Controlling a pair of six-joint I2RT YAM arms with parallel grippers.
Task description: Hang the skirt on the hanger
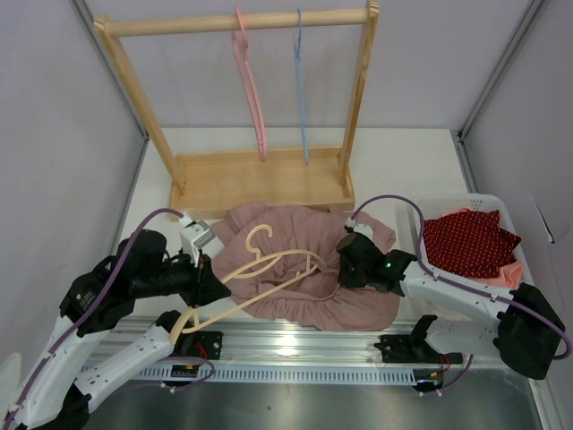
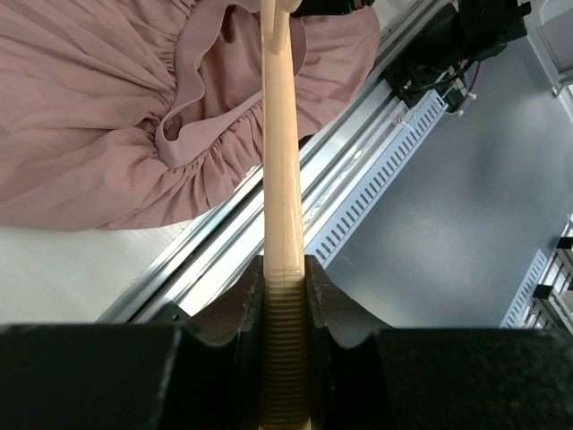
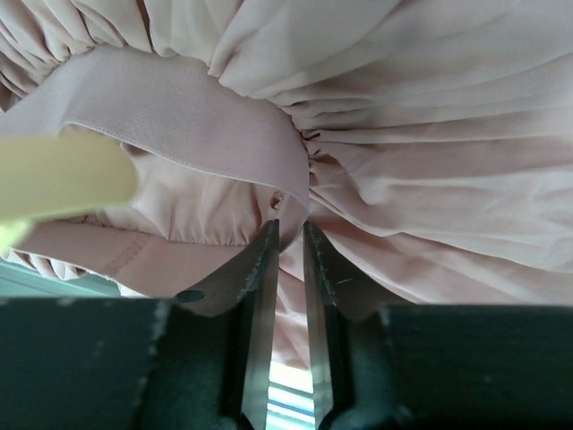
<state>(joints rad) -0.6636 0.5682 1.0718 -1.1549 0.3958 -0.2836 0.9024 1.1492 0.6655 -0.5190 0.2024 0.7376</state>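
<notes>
**Skirt**: dusty pink, gathered, with an elastic waistband. It lies crumpled on the table, just in front of the base of the wooden rack and touching that base's front edge.

**Hanger**: cream plastic, held above the skirt on the near side of the rack, hook pointing toward the rack. One end of it is clamped in the left gripper. The fingers press on either side of the ribbed end, and the bar runs straight out from them over the waistband.

**Right gripper**: set low over the skirt, in front of the rack's right post. The fingers are narrow, with only a slim gap between them. The gathered seam of the waistband sits just at their tips. Whether any cloth is pinched cannot be told.

**On the rack's rail:** a pink hanger and a blue hanger, both bare.

**Right of the rack's base:** a white basket holding a red dotted cloth.
</notes>
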